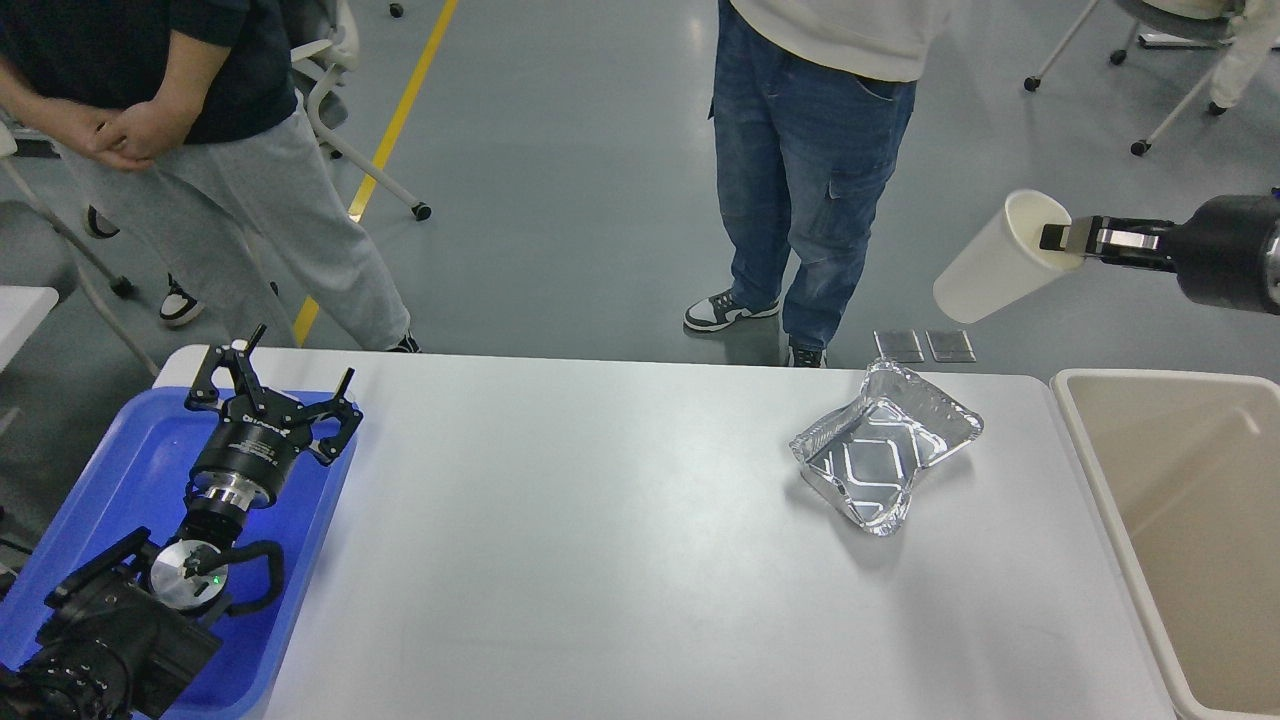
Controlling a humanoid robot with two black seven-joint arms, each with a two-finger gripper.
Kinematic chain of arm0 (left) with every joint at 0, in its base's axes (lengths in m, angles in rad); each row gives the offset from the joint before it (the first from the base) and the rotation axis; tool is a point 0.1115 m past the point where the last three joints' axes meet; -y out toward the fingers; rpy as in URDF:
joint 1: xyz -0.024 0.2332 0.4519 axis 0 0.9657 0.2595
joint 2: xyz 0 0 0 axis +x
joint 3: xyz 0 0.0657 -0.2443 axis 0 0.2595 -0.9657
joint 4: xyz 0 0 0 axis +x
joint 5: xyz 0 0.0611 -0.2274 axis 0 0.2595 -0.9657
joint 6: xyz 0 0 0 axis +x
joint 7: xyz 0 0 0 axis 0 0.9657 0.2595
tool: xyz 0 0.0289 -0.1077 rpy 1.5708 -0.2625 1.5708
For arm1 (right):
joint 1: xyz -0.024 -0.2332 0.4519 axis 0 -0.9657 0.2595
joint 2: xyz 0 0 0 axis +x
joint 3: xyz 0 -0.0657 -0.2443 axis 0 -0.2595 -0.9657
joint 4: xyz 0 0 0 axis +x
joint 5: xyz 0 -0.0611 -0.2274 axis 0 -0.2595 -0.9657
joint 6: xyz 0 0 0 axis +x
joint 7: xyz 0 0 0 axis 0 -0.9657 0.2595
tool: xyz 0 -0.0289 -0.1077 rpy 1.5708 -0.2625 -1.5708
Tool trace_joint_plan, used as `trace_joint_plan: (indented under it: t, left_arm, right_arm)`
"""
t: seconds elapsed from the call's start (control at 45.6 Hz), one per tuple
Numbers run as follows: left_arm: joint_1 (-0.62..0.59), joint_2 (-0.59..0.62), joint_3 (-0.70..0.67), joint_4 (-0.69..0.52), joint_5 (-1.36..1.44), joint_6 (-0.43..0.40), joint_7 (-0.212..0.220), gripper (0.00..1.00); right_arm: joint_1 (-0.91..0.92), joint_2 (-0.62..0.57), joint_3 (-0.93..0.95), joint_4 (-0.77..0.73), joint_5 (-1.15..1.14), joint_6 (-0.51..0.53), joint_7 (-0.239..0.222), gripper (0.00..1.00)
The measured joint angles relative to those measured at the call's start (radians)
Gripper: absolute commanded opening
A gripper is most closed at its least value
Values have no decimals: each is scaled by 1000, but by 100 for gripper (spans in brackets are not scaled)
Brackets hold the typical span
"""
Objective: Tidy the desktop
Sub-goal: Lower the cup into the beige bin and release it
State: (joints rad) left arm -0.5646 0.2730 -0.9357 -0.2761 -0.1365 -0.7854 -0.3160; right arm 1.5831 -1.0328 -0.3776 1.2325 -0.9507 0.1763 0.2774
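The white desktop [600,530] fills the middle of the head view. A crumpled foil tray [885,445] lies on it at the right. My right gripper [1062,238] is shut on the rim of a white paper cup [995,262] and holds it tilted in the air, above and beyond the table's far right corner, up and left of the beige bin [1190,520]. My left gripper [270,375] is open and empty, hovering over the blue tray [110,480] at the left.
Two people stand beyond the table's far edge, one in jeans [800,170] at the middle, one in grey trousers [240,210] at the left. Chair legs and wheels show on the floor behind.
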Motion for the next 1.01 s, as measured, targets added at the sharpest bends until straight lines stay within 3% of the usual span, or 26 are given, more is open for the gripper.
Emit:
trace_joint_plan:
  t: [0.526,1.008]
  left_arm:
    - [0,0,0,0,0,0,0,100]
    - [0,0,0,0,0,0,0,100]
  right_arm:
    - [-206,-74,25,-111,349,-116,0,0]
    - [-500,2,151,-289,610,-170,-2,0]
